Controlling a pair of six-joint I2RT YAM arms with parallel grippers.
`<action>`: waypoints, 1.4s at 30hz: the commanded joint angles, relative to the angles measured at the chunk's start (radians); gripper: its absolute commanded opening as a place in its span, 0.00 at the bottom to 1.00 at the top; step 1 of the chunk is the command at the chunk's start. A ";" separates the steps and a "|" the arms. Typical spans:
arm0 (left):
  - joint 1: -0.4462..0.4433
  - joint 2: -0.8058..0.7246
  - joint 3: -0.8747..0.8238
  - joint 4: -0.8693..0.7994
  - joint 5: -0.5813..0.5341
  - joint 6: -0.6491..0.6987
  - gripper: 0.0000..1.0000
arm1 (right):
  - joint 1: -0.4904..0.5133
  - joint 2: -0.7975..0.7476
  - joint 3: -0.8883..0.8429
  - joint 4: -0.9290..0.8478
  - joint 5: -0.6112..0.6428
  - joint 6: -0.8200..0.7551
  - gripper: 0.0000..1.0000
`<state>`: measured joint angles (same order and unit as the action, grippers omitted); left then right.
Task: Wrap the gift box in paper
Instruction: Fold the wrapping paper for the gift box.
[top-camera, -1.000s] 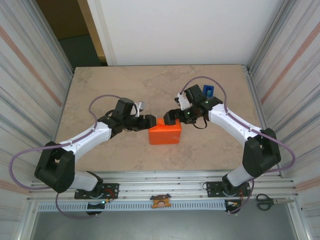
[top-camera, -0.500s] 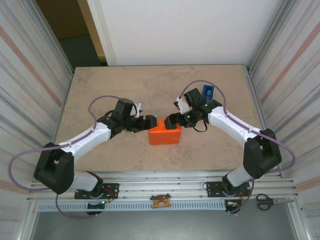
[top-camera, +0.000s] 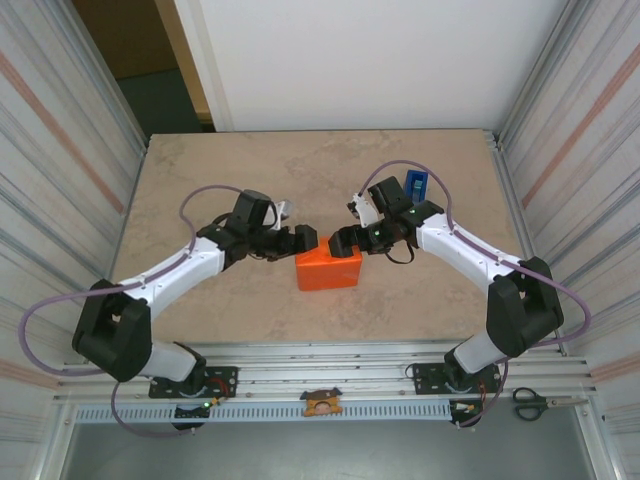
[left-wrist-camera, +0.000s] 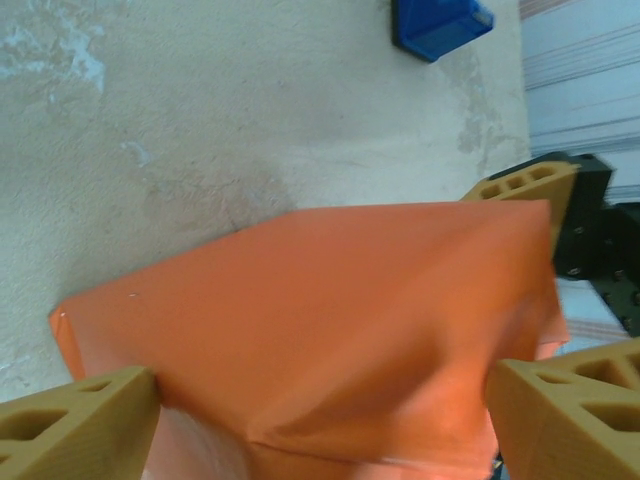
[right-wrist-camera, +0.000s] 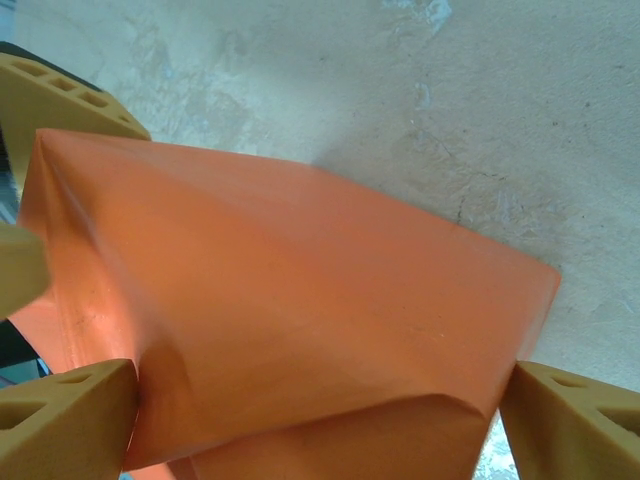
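Two arms reach inward from the near edge, and each carries one gripper. The left gripper and the right gripper face each other, close together over the far edge of one orange parcel. That makes four tan fingers in all, two per gripper.

The parcel is the gift box with the paper creased and folded over it, so the box's own faces are covered. It lies directly beneath and between the two grippers, slightly nearer the arm bases than their tips.

In the left wrist view the left gripper's fingers stand wide apart with the parcel between them. In the right wrist view the right gripper's fingers are spread just as wide, astride the opposite side. Whether any pad actually presses the paper cannot be told.

One blue tape dispenser sits behind the right gripper and off to its right, near but apart. One pair of scissors lies well away from both grippers, on the metal frame beside the right arm's base.

The table is a mottled beige, stone-like top. Ribbed metal walls close in both sides, a white panel stands at the back, and a dark doorway opens beyond the far left corner.
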<state>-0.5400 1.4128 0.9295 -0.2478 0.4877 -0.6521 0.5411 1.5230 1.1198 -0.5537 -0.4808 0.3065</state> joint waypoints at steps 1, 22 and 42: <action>-0.017 0.030 -0.001 -0.065 0.004 0.045 0.81 | 0.008 0.018 -0.021 -0.056 0.007 -0.015 0.91; -0.015 0.040 -0.021 -0.091 0.003 0.123 0.76 | -0.058 -0.047 -0.066 0.008 -0.019 0.113 0.98; 0.005 0.013 -0.009 -0.098 0.073 0.123 0.87 | -0.053 -0.050 -0.126 0.002 0.001 0.087 0.91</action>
<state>-0.5362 1.4147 0.9207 -0.2962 0.5434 -0.5678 0.4782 1.4700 1.0245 -0.4713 -0.5171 0.4110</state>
